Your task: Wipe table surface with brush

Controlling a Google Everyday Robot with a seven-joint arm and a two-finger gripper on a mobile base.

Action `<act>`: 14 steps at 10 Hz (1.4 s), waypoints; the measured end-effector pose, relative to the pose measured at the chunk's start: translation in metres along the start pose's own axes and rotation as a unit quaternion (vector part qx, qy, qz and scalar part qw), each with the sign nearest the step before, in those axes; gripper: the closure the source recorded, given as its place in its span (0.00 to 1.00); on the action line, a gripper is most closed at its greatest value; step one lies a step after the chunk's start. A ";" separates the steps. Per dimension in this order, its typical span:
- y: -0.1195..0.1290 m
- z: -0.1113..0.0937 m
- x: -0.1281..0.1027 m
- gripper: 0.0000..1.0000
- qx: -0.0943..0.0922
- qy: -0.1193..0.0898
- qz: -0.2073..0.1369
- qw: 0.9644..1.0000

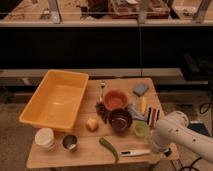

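Camera view, first inspector: Located the brush [134,152] lying flat near the front edge of the desk [87,153], lengthwise along that edge, just right of the curved green vegetable [108,148] and apart from it. Confirm?

Second inspector: Confirmed. Noted behind the brush a small green cup [141,129] and a dark bowl [120,120]. Further back, an orange bowl [116,99] and a striped block [152,116]. Far left, a big yellow tub [55,100]. Position of the hand?

First inspector: Hand [158,148] low at the brush's right end, close against it, below the white arm [177,131]. Cannot tell whether released, clenched or grasping. Cannot tell whether touching the brush.

Second inspector: Judged stage: taking hold of the brush, no wiping yet. Recommendations?

First inspector: Grip near the right end, squarely across the shaft, to avoid rolling it off the front edge. Lift only slightly, then press the working end down on the wood. Sweep along the bare strip at the front. Steer wide of the green cup and the vegetable, both light and probably easy to knock. Keep strokes short and pressure light, given a slender shaft likely to pivot in a loose grasp.
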 end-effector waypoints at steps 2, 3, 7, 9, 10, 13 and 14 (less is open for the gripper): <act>0.000 0.006 0.003 0.35 -0.004 -0.003 -0.004 1.000; 0.000 0.009 0.005 0.35 -0.004 -0.005 -0.008 1.000; -0.002 0.015 0.010 0.47 0.005 -0.012 -0.010 1.000; -0.002 0.017 0.012 0.67 0.008 -0.014 -0.012 1.000; -0.003 0.019 0.014 0.75 0.011 -0.016 -0.013 1.000; -0.004 0.023 0.019 0.78 0.019 -0.023 -0.015 0.999; -0.004 0.024 0.020 0.78 0.022 -0.025 -0.014 0.999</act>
